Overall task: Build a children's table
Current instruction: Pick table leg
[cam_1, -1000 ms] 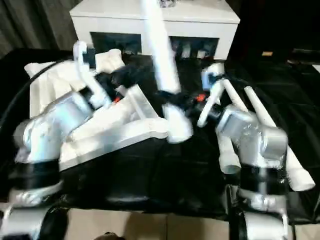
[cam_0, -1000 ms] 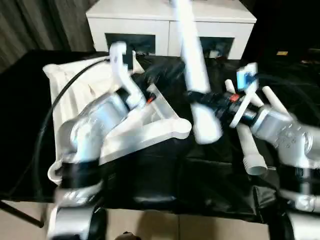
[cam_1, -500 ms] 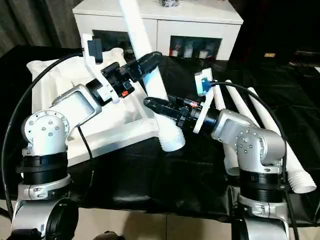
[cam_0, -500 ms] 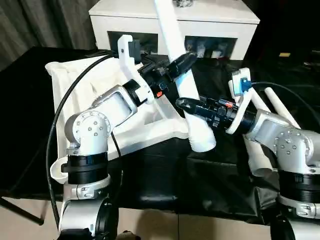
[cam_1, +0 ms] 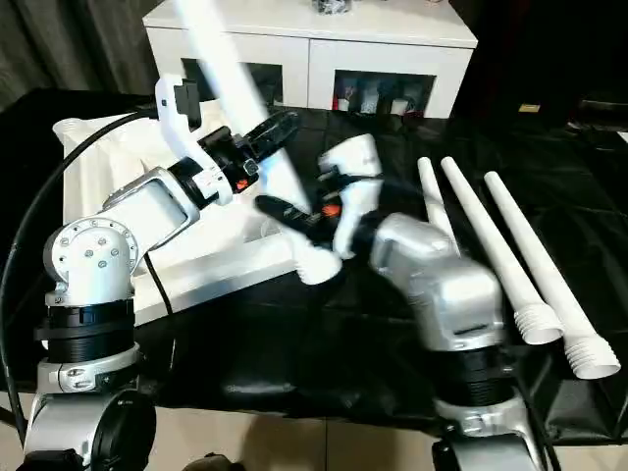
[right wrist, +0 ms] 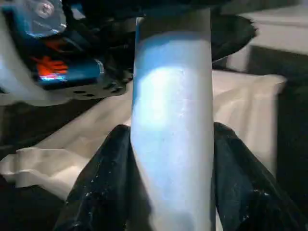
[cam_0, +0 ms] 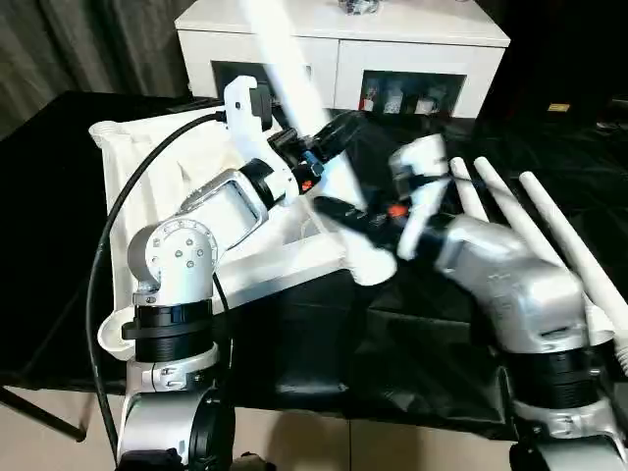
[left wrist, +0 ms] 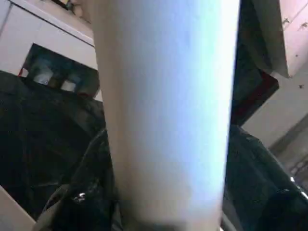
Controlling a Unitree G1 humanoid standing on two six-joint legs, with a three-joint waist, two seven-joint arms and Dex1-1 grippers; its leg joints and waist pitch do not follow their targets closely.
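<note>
Swung leftward since a moment ago, the right hand [right wrist: 168,144] pinches the raised leg [cam_0: 294,78] near its base; the left hand [cam_0: 329,137] clamps it higher, mid-frame. Behind lies the tabletop [cam_0: 147,177]; three legs [cam_1: 500,255] rest right on the worktop [cam_0: 49,255].

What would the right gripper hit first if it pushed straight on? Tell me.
The right gripper is already clamped on the leg. Just past the leg sits the left gripper, so probably that first; the tabletop lies behind it. Depth is unclear.

Your leg [cam_1: 245,108] between both jaws, above tabletop [cam_1: 108,162]; three legs [cam_1: 500,260] right of jaws; cabinet [cam_1: 392,49] behind.
</note>
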